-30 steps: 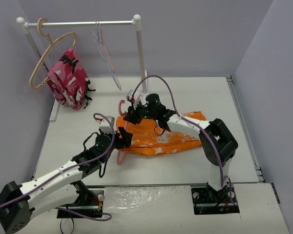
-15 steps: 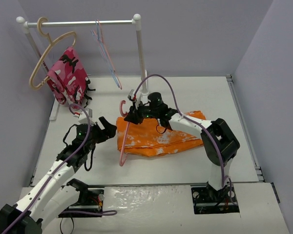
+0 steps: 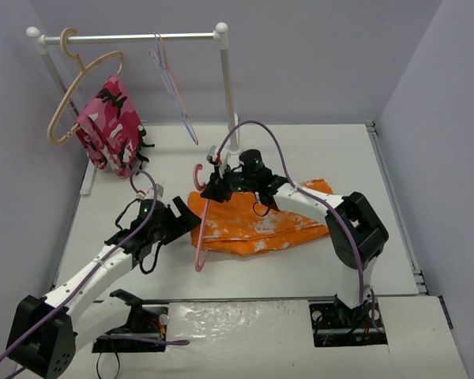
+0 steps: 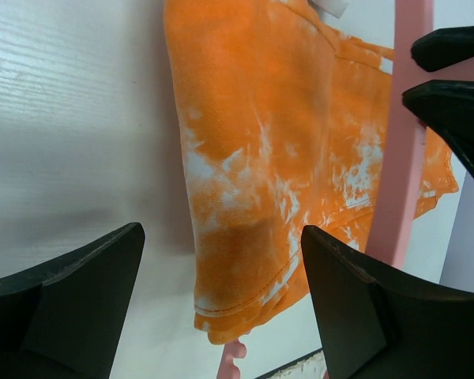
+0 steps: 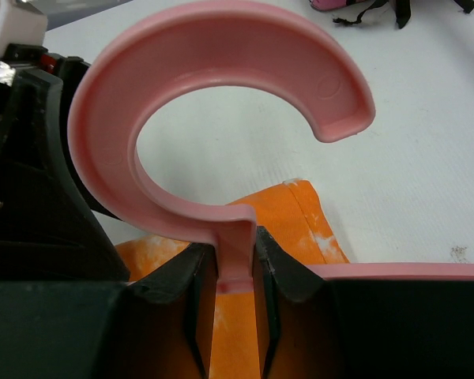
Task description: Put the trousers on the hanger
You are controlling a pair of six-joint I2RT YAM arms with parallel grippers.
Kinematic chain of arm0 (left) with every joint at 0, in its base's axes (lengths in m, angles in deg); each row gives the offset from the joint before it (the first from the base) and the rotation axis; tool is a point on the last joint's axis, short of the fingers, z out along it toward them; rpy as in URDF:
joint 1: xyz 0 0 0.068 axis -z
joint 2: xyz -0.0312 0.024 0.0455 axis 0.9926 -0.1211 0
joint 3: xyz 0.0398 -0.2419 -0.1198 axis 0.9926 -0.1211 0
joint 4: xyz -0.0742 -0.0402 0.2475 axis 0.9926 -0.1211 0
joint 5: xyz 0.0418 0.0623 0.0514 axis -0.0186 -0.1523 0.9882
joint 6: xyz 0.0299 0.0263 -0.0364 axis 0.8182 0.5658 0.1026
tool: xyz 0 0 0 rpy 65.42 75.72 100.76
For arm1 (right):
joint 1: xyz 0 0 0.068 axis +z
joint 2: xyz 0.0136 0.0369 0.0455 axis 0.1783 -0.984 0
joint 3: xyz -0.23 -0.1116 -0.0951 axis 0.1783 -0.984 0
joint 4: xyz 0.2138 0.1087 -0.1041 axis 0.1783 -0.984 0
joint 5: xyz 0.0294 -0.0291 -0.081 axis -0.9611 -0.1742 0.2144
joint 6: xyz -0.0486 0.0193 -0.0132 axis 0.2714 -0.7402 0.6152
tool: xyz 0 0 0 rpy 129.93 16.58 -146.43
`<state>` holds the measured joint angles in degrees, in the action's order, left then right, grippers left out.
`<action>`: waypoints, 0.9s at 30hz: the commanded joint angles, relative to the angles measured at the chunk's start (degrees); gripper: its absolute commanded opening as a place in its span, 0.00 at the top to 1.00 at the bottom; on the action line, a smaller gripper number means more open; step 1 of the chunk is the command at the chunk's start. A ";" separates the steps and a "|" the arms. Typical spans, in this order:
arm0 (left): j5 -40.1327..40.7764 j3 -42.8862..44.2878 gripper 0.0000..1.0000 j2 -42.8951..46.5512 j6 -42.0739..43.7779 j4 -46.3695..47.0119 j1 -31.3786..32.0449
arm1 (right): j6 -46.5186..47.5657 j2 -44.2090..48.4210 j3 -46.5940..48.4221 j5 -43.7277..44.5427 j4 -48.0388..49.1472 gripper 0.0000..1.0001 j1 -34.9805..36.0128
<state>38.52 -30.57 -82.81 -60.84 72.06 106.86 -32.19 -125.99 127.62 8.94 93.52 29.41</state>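
Note:
The orange tie-dye trousers (image 3: 265, 221) lie folded on the table; their cloth also shows in the left wrist view (image 4: 276, 142) and the right wrist view (image 5: 308, 217). My right gripper (image 3: 213, 185) is shut on the neck of the salmon-pink hanger (image 3: 202, 229), just below its rounded hook (image 5: 221, 103); its jaws pinch the neck from both sides. The hanger hangs down over the trousers' left end (image 4: 403, 142). My left gripper (image 3: 180, 225) is open, its fingers (image 4: 63, 300) astride the trousers' hem corner, well above the table.
A white clothes rail (image 3: 134, 37) stands at the back with a beige hanger (image 3: 79, 87), thin wire hangers (image 3: 170, 79) and a pink-and-red patterned garment (image 3: 109, 126) below. The table's front edge (image 3: 245, 304) lies near the arm bases.

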 commanded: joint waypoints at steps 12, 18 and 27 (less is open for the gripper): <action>-8.54 0.58 0.41 -5.89 -6.13 9.48 -0.17 | -1.15 6.11 4.33 -3.81 5.18 1.00 -0.31; -9.71 0.81 0.69 -5.05 -6.34 10.92 -0.17 | -1.82 6.73 4.77 -4.65 5.51 1.00 -0.39; -13.49 14.78 1.00 -1.70 1.91 -4.20 -2.79 | -1.44 10.31 5.17 -8.91 2.75 1.00 -0.39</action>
<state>28.35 -28.21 -86.99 -65.21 74.84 106.36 -32.77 -123.41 128.36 5.82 92.33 29.41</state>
